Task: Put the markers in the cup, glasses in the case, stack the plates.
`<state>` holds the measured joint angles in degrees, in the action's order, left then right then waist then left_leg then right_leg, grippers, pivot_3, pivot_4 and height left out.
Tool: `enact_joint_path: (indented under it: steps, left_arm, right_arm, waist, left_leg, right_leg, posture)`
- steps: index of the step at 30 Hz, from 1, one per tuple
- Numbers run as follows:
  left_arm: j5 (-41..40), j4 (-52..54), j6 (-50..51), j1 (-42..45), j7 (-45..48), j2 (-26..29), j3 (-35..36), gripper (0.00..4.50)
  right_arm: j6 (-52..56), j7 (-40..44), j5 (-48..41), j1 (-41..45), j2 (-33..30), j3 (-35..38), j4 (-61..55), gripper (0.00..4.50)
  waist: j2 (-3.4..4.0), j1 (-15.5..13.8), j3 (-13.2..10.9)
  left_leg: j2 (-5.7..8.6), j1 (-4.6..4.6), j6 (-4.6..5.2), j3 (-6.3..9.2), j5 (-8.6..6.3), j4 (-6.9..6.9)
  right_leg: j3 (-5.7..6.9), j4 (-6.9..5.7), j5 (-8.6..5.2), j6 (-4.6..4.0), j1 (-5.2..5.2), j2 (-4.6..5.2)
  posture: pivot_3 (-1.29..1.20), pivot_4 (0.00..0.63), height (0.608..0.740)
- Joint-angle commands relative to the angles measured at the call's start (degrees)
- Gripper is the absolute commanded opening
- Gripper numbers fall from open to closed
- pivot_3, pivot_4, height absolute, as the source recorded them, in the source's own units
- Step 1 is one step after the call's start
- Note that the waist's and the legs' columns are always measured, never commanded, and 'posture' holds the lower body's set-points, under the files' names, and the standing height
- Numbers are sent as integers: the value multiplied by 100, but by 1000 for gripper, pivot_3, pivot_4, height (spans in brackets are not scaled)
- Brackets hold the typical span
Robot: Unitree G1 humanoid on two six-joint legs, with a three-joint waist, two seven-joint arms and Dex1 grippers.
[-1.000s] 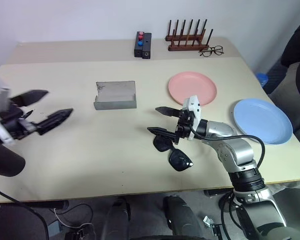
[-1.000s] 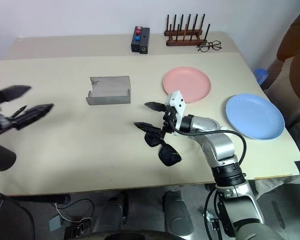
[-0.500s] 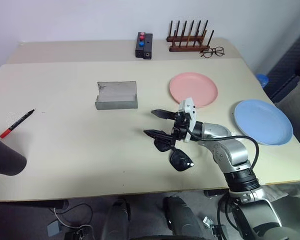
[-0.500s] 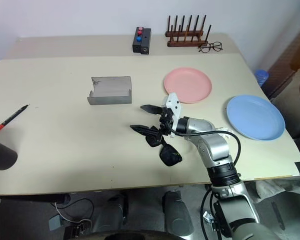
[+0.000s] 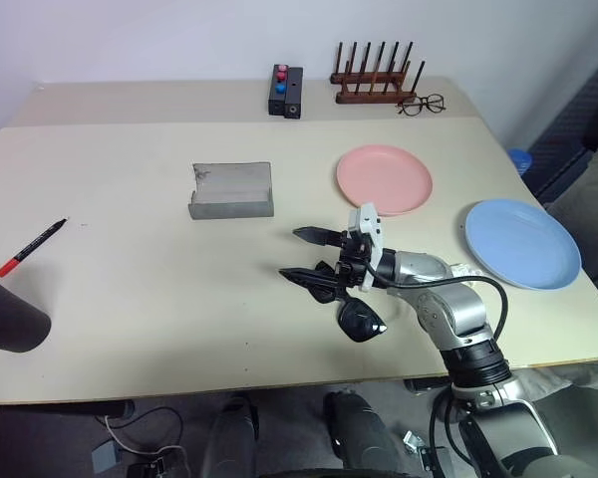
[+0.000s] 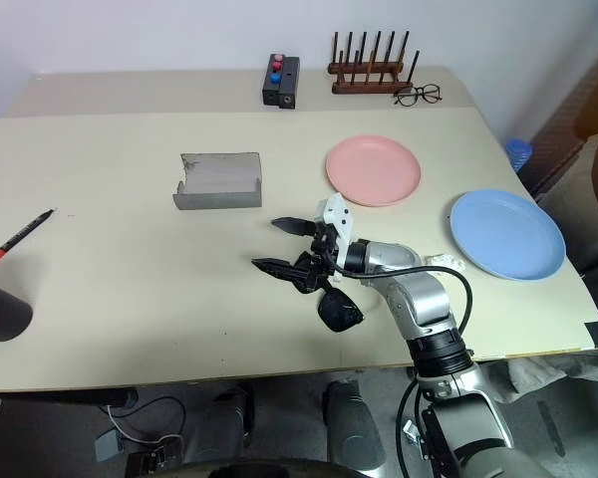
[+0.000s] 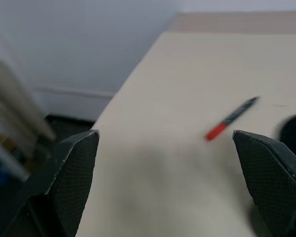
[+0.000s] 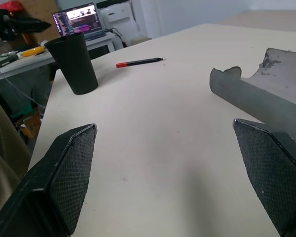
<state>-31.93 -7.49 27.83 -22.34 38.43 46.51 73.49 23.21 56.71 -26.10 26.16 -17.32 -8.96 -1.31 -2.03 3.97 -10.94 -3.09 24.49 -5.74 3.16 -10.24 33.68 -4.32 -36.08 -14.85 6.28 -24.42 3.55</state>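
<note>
Since a second ago the left arm has swung out of the head views, uncovering the red-capped marker (image 5: 34,246); the right gripper (image 5: 310,255) has crept slightly leftward. Landmark: the grey case (image 5: 230,190), lying open on the table (image 5: 159,299). Right gripper is spread wide, grasping nothing, poised directly over the sunglasses (image 5: 353,311), which lie right of and nearer than the case. Pink plate (image 5: 384,178) sits right of the case; blue plate (image 5: 522,242) further right, the two apart. Marker lies far left of the case, black cup (image 5: 8,318) nearer than it. Left gripper (image 7: 167,182) spread wide, empty, facing that marker.
</note>
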Motion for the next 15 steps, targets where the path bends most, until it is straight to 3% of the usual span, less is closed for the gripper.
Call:
enact_joint_path:
  steps: [1, 6, 15]
  left_arm:
    - [260, -301, -111, 242, -381, 334, -280, 4452]
    - [601, -783, -121, 603, -656, 565, -896, 4452]
    - [969, -1826, -904, 1070, -220, 831, -1851, 4452]
  right_arm:
    - [-56, -1, -75, 12, 32, 15, -277, 4500]
    - [-44, -31, -75, -4, 58, 3, -322, 4500]
    - [4, -89, -96, -56, 56, -7, -422, 4500]
  waist:
    - [-5, -1, 3]
    - [-9, 11, 5]
    - [-14, -1, 9]
  left_leg:
    - [1, 0, -4, -1, -2, 0]
    - [1, 1, 6, -1, 4, -2]
    - [-12, 0, 6, -5, 9, -27]
  right_leg:
    - [0, 1, 0, 0, 1, 2]
    - [0, 1, 1, 1, 4, 1]
    - [1, -8, 1, 3, 7, -14]
  posture:
    - [0, 150, 740]
    - [0, 150, 740]
    - [0, 150, 740]
